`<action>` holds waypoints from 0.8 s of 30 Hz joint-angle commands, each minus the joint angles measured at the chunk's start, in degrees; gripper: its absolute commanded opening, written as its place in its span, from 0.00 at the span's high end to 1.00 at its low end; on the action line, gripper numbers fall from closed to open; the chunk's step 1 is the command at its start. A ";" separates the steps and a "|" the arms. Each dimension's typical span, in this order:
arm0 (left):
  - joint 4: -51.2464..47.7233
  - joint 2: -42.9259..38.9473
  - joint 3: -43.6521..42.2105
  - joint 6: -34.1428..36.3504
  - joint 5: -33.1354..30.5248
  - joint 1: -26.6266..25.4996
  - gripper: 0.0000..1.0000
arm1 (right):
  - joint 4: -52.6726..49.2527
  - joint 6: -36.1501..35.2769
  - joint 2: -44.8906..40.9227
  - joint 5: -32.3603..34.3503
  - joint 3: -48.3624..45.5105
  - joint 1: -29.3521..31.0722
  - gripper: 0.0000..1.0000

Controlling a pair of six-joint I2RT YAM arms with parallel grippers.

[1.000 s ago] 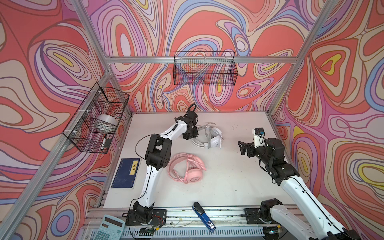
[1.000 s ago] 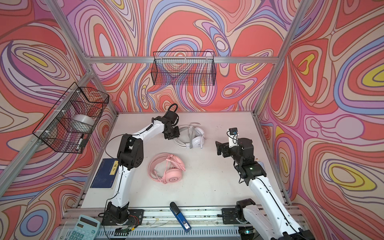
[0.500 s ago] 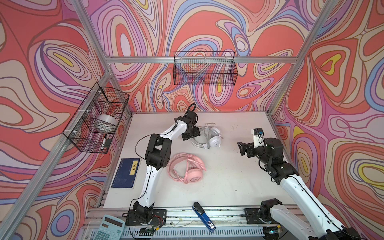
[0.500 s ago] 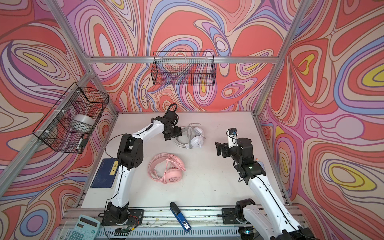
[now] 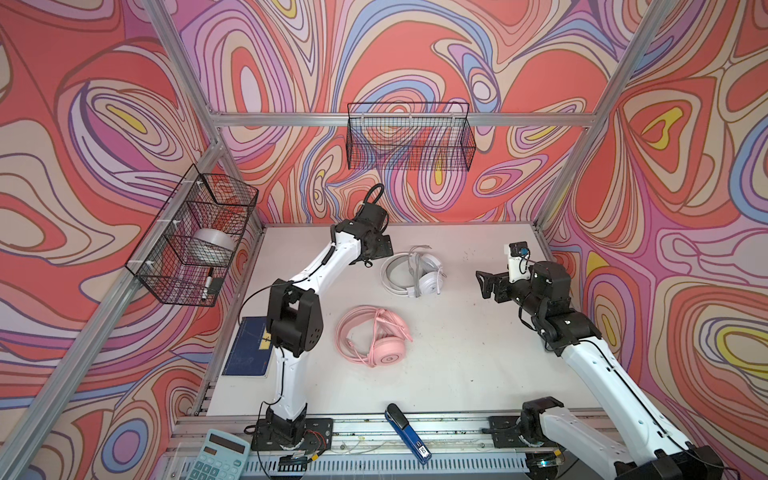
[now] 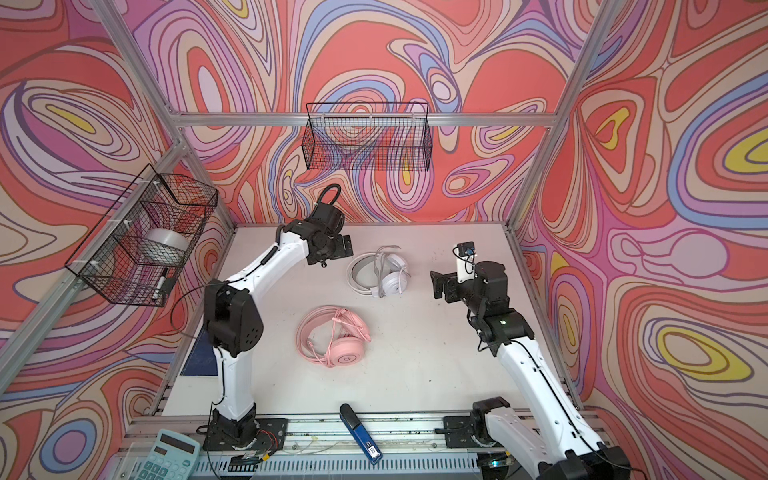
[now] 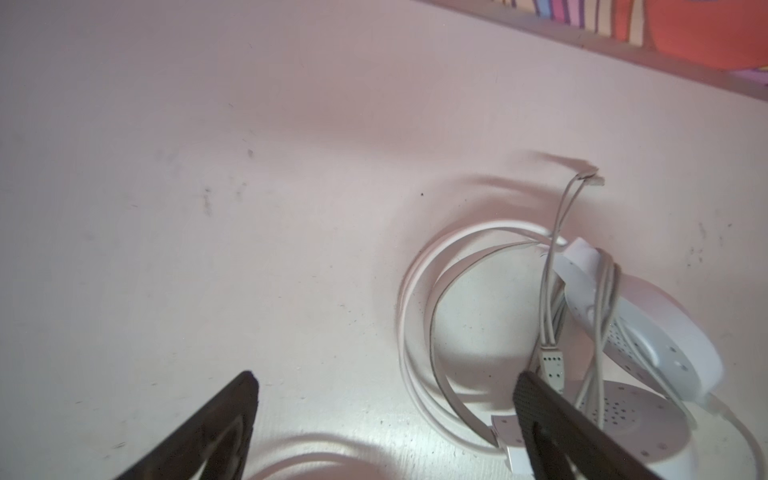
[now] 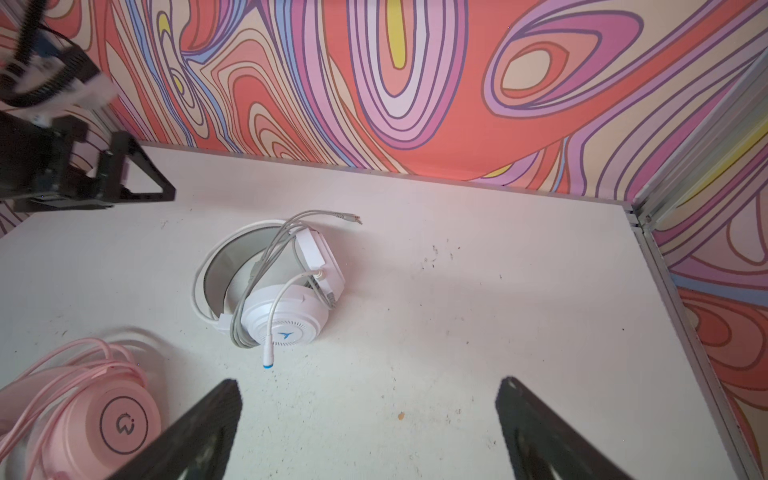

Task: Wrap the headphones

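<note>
Left claw (image 7: 386, 376) is wide open, holds nothing; hangs well above the tabletop (image 5: 457, 353) near the back wall. Right claw (image 8: 369, 381) is also fully open and empty, held up off the tabletop, pointing across toward the middle.

White headset (image 5: 415, 272) lies flat on the tabletop btwn the two claws, toward the back. Key relation: it sits just beside the left claw, on that claw's right; the right claw is well apart from it. So the left arm is the nearer one. In the left wrist view one finger overlaps the headset's edge, but we can't tell contact from that; both top views suggest it is clear.

Long axis runs roughly across the tabletop: headband (image 7: 402, 316) loop faces the left arm, earcups (image 8: 291, 328) face the right arm. Grey cable (image 8: 237, 328) is wound several turns round the earcup end; its plug ends (image 8: 349, 217) stick out free toward the back wall. Mic boom (image 8: 269, 332) curls over the upper cup.

Pink headset (image 5: 374, 336) lies nearer the front, w/ pink cable (image 5: 386, 324) looped over its band, well apart from both claws.

Judgement: white wrap looks about done, only the plug tail loose. If more tucking is wanted, approach from the band side w/ the left arm seems shortest; risk = snagging the turns and loosening them.
</note>
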 commanded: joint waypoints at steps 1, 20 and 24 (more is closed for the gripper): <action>2.98 -8.78 -6.81 6.83 -10.50 0.27 0.00 | -0.32 -1.10 1.08 1.33 2.03 -0.20 0.02; 49.46 -49.36 -68.09 21.33 -22.73 7.00 0.00 | 21.46 3.25 8.60 -1.14 -10.61 -11.16 0.02; 56.95 -48.00 -73.16 23.70 -22.93 7.26 0.00 | 29.88 5.06 12.07 1.59 -14.21 -11.72 0.02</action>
